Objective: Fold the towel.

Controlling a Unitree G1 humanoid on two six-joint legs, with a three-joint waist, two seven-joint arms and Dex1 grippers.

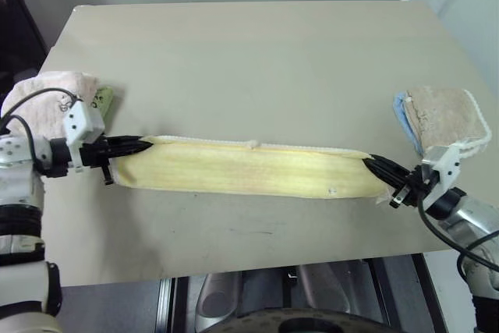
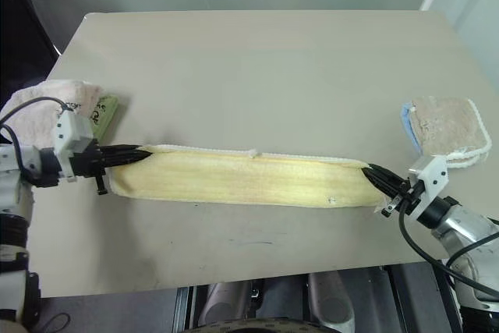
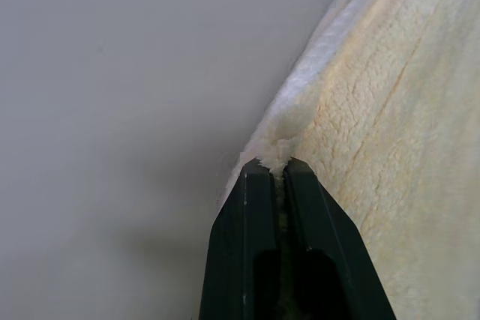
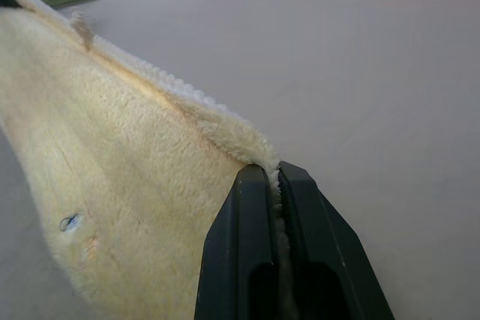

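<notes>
Nearest us in the head view, our left gripper [image 1: 144, 144] and right gripper [image 1: 373, 163] hold the towel [image 1: 242, 169] stretched lengthwise across the table [image 1: 249, 60]. Left wrist view: fingers [image 3: 251, 252] clamped on its corner. Right wrist view: fingers [image 4: 232, 260] pinched on its edge.

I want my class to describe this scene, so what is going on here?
A two-armed robot is folding a pale yellow towel on a table. The towel lies in a long narrow strip, and the left claw and right claw are each shut on one end of it. A pink towel and a beige towel sit off to the sides.
</notes>
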